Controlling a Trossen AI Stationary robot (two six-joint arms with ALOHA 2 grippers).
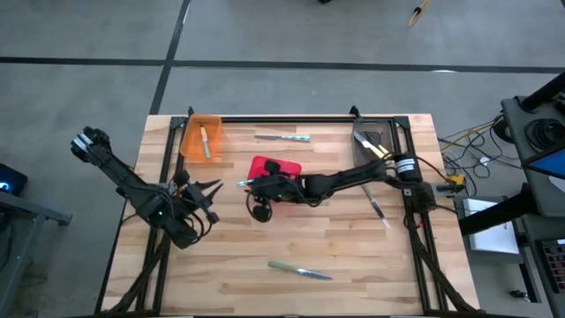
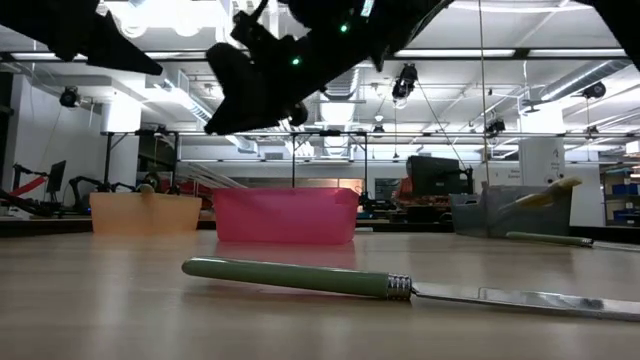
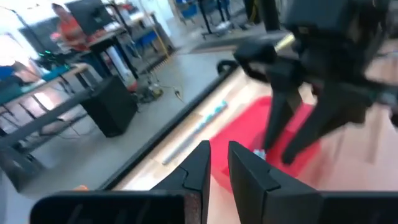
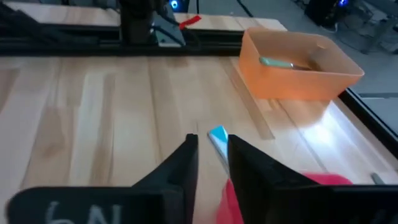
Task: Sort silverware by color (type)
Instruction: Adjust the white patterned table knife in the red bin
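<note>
Wooden tabletop (image 1: 265,247) carries three bins: orange (image 1: 201,137), red (image 1: 265,165), grey (image 1: 375,137). Right gripper (image 4: 211,149) pinches one light-blue-handled utensil (image 4: 217,135); left gripper (image 3: 217,163) is nearly closed, empty.

Workshop hall under bright strip lights

Grey floor (image 1: 88,35) crossed by dark lines; ceiling pipes (image 2: 560,75) overhead, cluttered workbenches (image 3: 56,93) line the room.

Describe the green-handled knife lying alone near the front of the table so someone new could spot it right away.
Start at the wooden table and go to its near edge, away from the three bins. The green-handled knife lies flat there on bare wood, alone. Its neighbours lie farther back, by the bins.
</note>
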